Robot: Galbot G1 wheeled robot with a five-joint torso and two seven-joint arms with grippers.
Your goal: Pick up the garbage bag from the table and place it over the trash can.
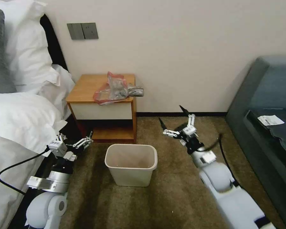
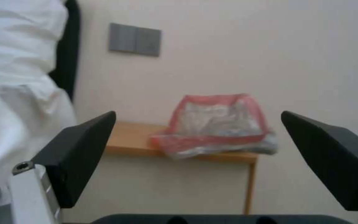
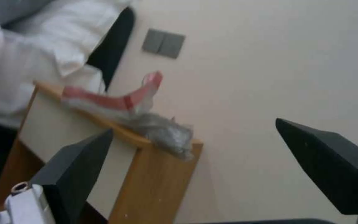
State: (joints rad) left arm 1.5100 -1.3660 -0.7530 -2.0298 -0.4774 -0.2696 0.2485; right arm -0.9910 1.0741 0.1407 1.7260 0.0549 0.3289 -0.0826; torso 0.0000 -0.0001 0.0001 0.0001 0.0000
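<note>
The garbage bag [image 1: 116, 89], crumpled grey plastic with a red edge band, lies on the right half of the wooden table [image 1: 89, 84], and its grey end hangs past the right edge. The cream trash can [image 1: 131, 163] stands on the carpet in front of the table, open and upright. My left gripper [image 1: 75, 138] hovers low, left of the can by the bed, open and empty. My right gripper [image 1: 171, 115] is open to the right of the table, below its top. The left wrist view faces the bag [image 2: 218, 124] between open fingers [image 2: 79, 155]. The right wrist view has the bag [image 3: 146, 115] on the table's corner [image 3: 162, 174].
A bed with white bedding [image 1: 19, 121] and pillows stands close on the left. A dark sofa [image 1: 270, 105] with a paper slip fills the right side. Behind the table is a wall with a switch plate [image 1: 82, 31]. Brown carpet [image 1: 174, 190] lies open around the can.
</note>
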